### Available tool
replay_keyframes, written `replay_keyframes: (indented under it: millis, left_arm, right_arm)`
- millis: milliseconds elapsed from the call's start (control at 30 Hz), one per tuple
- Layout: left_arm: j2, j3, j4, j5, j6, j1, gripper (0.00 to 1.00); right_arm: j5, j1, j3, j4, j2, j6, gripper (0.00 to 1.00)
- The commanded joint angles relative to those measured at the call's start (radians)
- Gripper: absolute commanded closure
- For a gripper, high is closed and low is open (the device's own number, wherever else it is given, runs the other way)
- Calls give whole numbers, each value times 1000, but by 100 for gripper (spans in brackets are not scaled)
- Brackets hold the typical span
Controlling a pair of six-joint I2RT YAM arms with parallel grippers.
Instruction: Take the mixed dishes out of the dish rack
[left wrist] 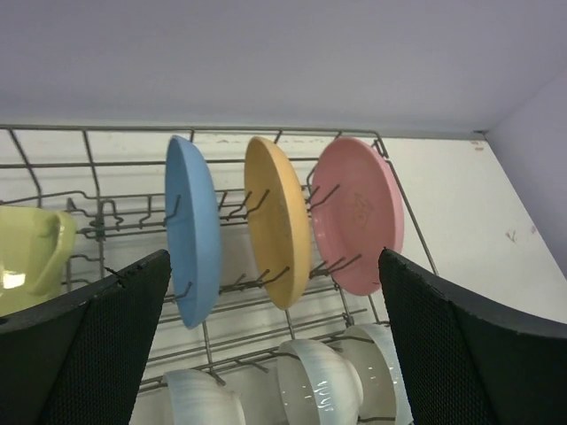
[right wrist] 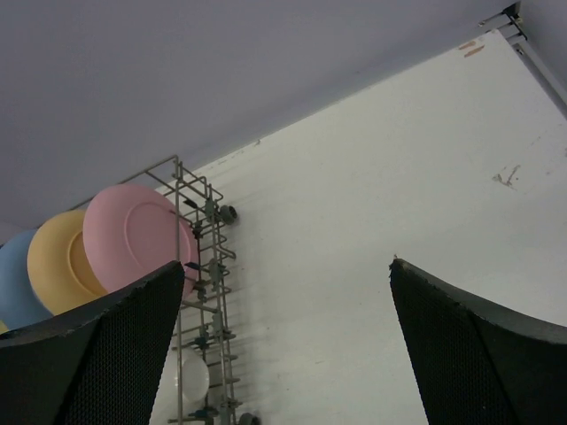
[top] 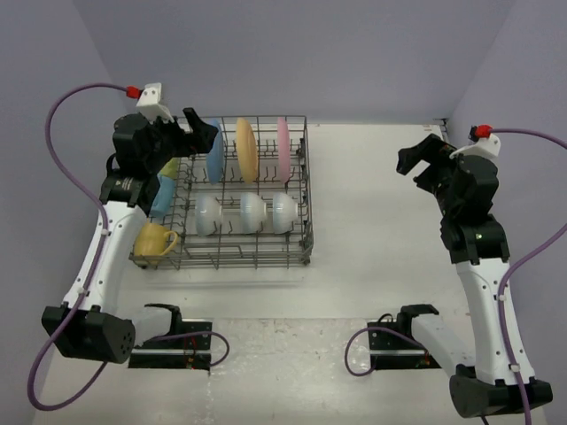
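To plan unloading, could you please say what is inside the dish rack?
Rear row, upright: blue plate, orange-yellow plate, pink plate. In front, three white bowls; near left, a yellow mug. The left arm partly covers a light blue mug and yellow-green mug.

**Where things sit around my fingers**

Straight ahead of my left fingers (left wrist: 106, 345), the dish rack (left wrist: 409, 217) holds three plates on edge, side by side. The left plate (left wrist: 190, 230), middle plate (left wrist: 276, 221) and right plate (left wrist: 359, 212) all fall between my two fingertips. Below them, nearer me, a row of bowls (left wrist: 319, 381) lies in the rack. A mug (left wrist: 31, 257) sits in the rack outside my left fingertip. My right fingers (right wrist: 97, 354) hang over the table (right wrist: 354, 221), with the rack well off to their left.
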Motion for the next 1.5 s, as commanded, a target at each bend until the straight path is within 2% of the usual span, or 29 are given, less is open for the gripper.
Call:
replay_keyframes:
  millis: [0, 133, 233, 400, 533, 633, 700, 833, 900, 933, 1033, 1100, 1200, 1233, 1333, 1400, 1467]
  left_arm:
    - [40, 65, -1, 58, 6, -64, 0]
    - [152, 126, 6, 31, 30, -214, 0]
    - [247, 180, 29, 96, 10, -242, 0]
    - [372, 275, 29, 139, 4, -270, 0]
    - [474, 333, 28, 113, 10, -303, 0]
    - [549, 389, 23, 102, 15, -320, 0]
    - [611, 424, 9, 101, 18, -334, 0]
    - [695, 495, -27, 39, 15, -342, 0]
    - [740, 536, -46, 36, 10, -343, 0]
    - [751, 542, -47, 36, 10, -343, 1]
    - [780, 551, -57, 13, 7, -345, 7]
    - [789, 551, -57, 4, 3, -345, 9]
    - [804, 553, -37, 41, -11, -345, 19]
    - [808, 554, -31, 48, -19, -346, 26]
    - [820, 551, -23, 64, -40, -346, 40]
    - [818, 545, -18, 68, -51, -345, 45]
    - [811, 535, 1, 81, -68, -345, 56]
  right_arm:
    - [-26, -2, 6, -4, -1, 11, 1]
    - [-85, -2, -28, 13, -6, -15, 1]
    - [-106, -2, -48, 25, 6, -16, 1]
    - [-229, 17, -55, 35, 63, -12, 1]
    - [-114, 221, -37, 30, 191, -13, 1]
    - [-114, 299, -10, 33, 282, 33, 1]
    - [-51, 339, 17, 16, 376, 48, 1]
    - [-43, 455, 73, 30, 502, 60, 1]
    - [7, 490, 98, 24, 565, 80, 5]
    - [21, 498, 103, 25, 583, 92, 7]
    - [24, 512, 95, 48, 626, 125, 30]
    - [20, 527, 90, 61, 652, 131, 38]
    - [53, 544, 95, 55, 678, 146, 58]
    - [69, 547, 93, 54, 690, 152, 62]
    - [81, 554, 89, 56, 707, 169, 74]
    - [81, 557, 87, 55, 714, 177, 82]
    - [79, 560, 86, 55, 721, 183, 87]
